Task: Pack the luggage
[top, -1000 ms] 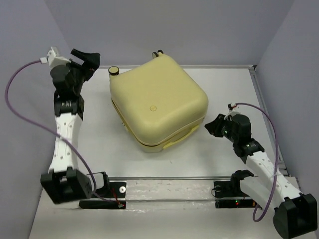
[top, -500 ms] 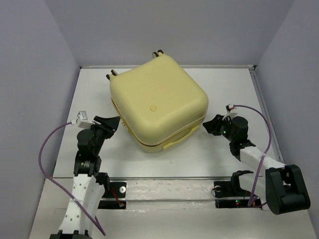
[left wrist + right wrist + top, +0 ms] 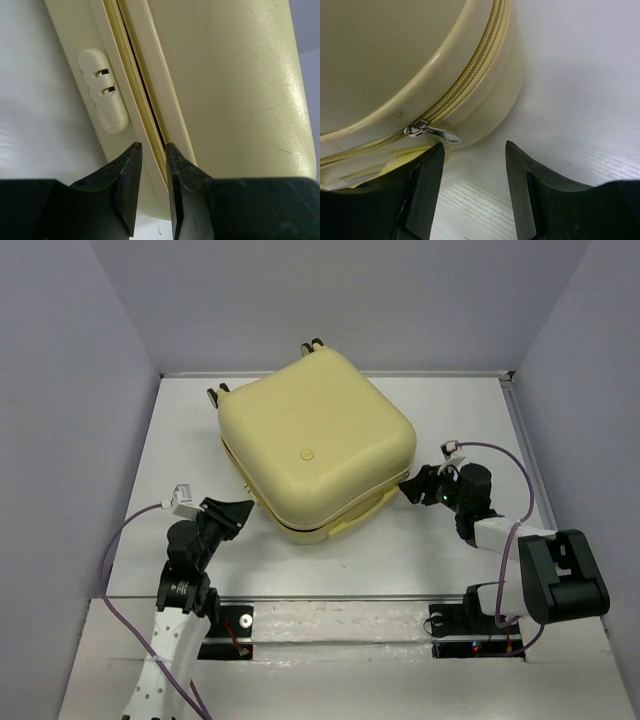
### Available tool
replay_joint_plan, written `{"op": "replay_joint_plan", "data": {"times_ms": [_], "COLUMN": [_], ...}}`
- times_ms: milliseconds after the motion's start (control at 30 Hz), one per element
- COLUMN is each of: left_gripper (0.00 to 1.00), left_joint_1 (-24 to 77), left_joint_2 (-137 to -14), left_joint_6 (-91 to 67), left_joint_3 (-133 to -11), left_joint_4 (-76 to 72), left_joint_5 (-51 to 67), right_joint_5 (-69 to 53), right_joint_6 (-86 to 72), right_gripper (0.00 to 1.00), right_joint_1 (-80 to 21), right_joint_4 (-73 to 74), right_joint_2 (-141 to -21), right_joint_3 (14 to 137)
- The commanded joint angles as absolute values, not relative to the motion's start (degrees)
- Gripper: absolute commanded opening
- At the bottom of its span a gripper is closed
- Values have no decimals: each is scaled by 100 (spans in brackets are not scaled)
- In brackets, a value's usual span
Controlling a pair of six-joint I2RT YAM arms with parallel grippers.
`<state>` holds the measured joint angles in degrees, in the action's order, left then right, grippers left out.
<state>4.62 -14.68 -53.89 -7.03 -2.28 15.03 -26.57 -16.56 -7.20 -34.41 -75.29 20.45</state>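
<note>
The luggage (image 3: 318, 455) lies flat in the middle of the table (image 3: 450, 410), lid down on its base and one corner turned toward the arms, with an arm close in on each near side. The left gripper (image 3: 152, 148) is lined up on the zip (image 3: 142, 95), fingers nearly together with just a slit between them and nothing in them. That slit sits straight over the seam, which reads to me as steadying or sighting along the track, not a grab. Over on the other side the right gripper (image 3: 474, 149) is partly open, empty, low to the table, and the metal pull (image 3: 434, 132) hangs just beside one finger. That's why it's there, I'd say: closing the zip is the step in hand, and the pull has to go between those fingers first. A dark line runs along the zip on the left side, so that stretch may be unzipped; hard to be sure. Counting up: one luggage, one pull in view, one lock plate (image 3: 104, 95) with two metal slots, one round emblem (image 3: 308, 455) on top, wheels (image 3: 217, 395) showing at two far corners, two grippers, neither holding anything.
</note>
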Motion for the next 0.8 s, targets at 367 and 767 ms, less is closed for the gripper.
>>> {"op": "replay_joint_plan", "data": {"times_ms": [367,767], "left_gripper": [30,24], "left_joint_1": [870,1449], "left_joint_2": [-1503,-1784], "left_joint_6": [-5054,-4852], "left_joint_3": [-694,-738], "left_joint_4": [-343,-299], "left_joint_5": [1019,475], "right_joint_5": [-3656,-2501], "right_joint_6": [-1222,-1493], "right_gripper": [40,24], "right_joint_1": [-756,-756], "right_joint_4": [-4790,-4561], "right_joint_2": [-7277,-6558], "right_joint_3": [2320,1829]}}
